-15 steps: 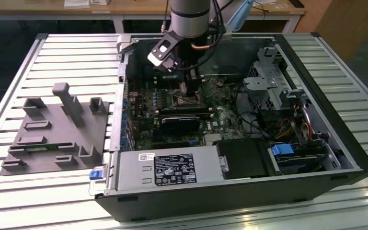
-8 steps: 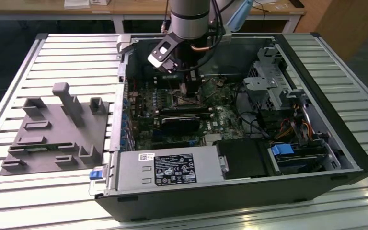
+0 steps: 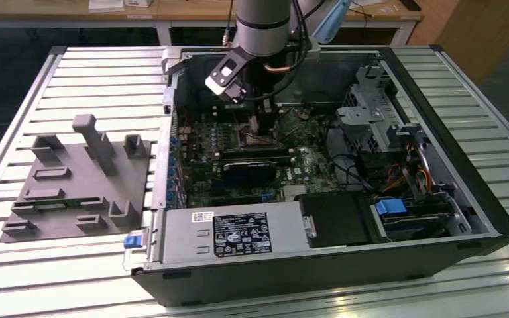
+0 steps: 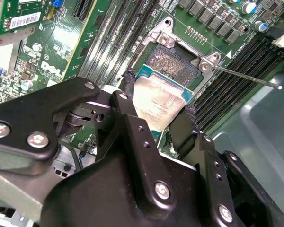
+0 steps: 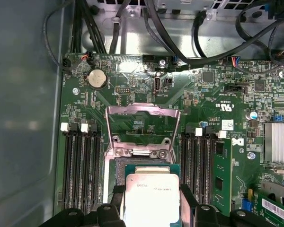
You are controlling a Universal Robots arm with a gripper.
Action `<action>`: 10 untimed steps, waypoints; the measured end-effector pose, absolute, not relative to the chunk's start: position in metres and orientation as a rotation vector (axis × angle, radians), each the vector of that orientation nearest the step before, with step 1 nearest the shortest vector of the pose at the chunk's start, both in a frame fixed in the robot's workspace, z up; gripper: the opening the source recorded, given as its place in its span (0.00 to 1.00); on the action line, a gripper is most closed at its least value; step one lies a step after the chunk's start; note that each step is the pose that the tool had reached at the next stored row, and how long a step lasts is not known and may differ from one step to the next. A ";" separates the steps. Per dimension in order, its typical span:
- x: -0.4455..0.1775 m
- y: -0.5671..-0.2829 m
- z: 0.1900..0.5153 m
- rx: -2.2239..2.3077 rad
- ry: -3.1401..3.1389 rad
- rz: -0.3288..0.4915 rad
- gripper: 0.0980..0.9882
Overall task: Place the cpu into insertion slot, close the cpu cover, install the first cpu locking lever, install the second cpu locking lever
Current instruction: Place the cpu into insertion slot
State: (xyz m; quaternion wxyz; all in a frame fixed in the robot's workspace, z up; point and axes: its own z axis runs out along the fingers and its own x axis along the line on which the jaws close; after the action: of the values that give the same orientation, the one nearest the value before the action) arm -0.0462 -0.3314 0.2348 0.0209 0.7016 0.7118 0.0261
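My gripper is shut on the cpu, a flat square chip with a pale metal top and a green edge. The black fingers clamp two opposite sides of it. The chip hangs low over the insertion slot, covering part of its dark centre; whether they touch I cannot tell. In the first wrist view the cpu sits between the gripper fingers, just before the slot. The cpu cover, a silver frame, stands swung open beyond it. A thin locking lever juts out beside the slot. In the exterior view the gripper reaches down into the case.
The open computer case lies on a slatted table. Long black memory slots flank the socket on both sides. A grey power supply box fills the case's near side, with cables and drive bays at the exterior view's right. A grey fixture lies outside at its left.
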 end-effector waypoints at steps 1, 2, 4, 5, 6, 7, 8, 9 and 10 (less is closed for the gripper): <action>-0.046 -0.331 0.234 2.175 2.207 0.081 0.50; -0.046 -0.331 0.233 2.175 2.207 0.081 0.50; -0.046 -0.331 0.232 2.176 2.207 0.082 0.50; -0.046 -0.331 0.231 2.176 2.207 0.082 0.50; -0.046 -0.331 0.231 2.176 2.207 0.082 0.50; -0.046 -0.331 0.230 2.176 2.207 0.082 0.50; -0.046 -0.331 0.230 2.176 2.207 0.082 0.50; -0.046 -0.331 0.229 2.176 2.207 0.082 0.50; -0.046 -0.331 0.229 2.176 2.207 0.082 0.50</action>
State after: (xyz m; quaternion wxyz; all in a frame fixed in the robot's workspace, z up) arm -0.0461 -0.3309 0.2291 0.0205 0.7017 0.7117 0.0264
